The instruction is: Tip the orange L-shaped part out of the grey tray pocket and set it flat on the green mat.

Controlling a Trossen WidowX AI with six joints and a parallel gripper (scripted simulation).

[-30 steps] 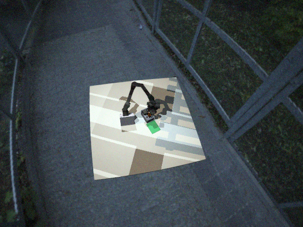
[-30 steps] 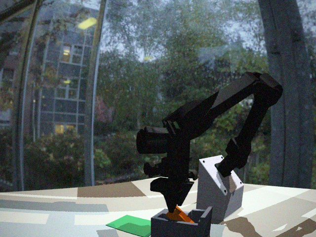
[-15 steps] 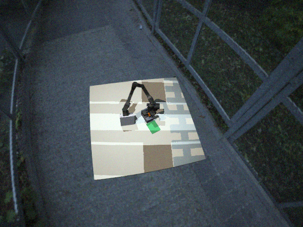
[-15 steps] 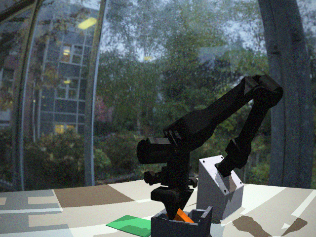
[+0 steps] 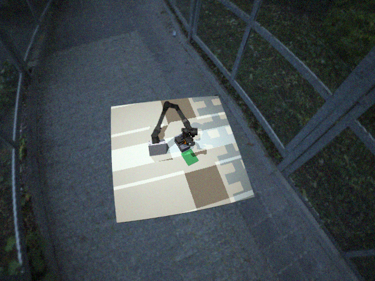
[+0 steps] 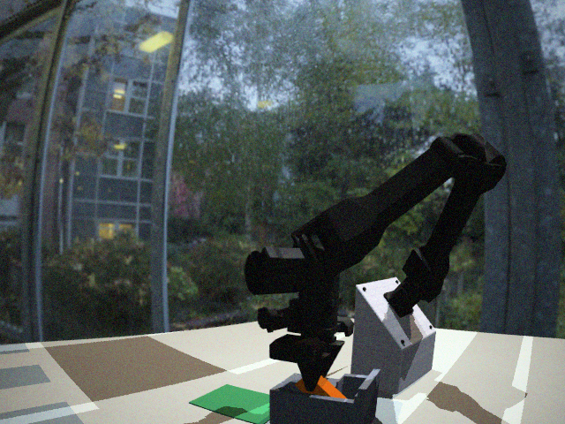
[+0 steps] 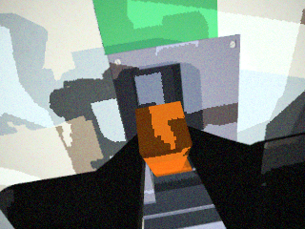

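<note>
An outdoor spot at dusk: the patterned desk (image 5: 142,193) lies on a grey paved path (image 5: 91,75) beside metal railings (image 5: 260,91) and grass (image 5: 302,39). Beyond its far edge stand trees (image 6: 282,137) and a lit building (image 6: 104,150).

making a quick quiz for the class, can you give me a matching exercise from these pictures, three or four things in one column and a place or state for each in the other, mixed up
Things:
1. orange part
2. green mat
3. grey tray
4. gripper

Places or states:
A. lies flat on the surface beside the tray, nothing on it
B. one end tipped up out of the pocket
C. shut on the raised end, low over the tray
D. holds the pocket, next to the arm's grey base block

Pairs: 1-B, 2-A, 3-D, 4-C
</note>
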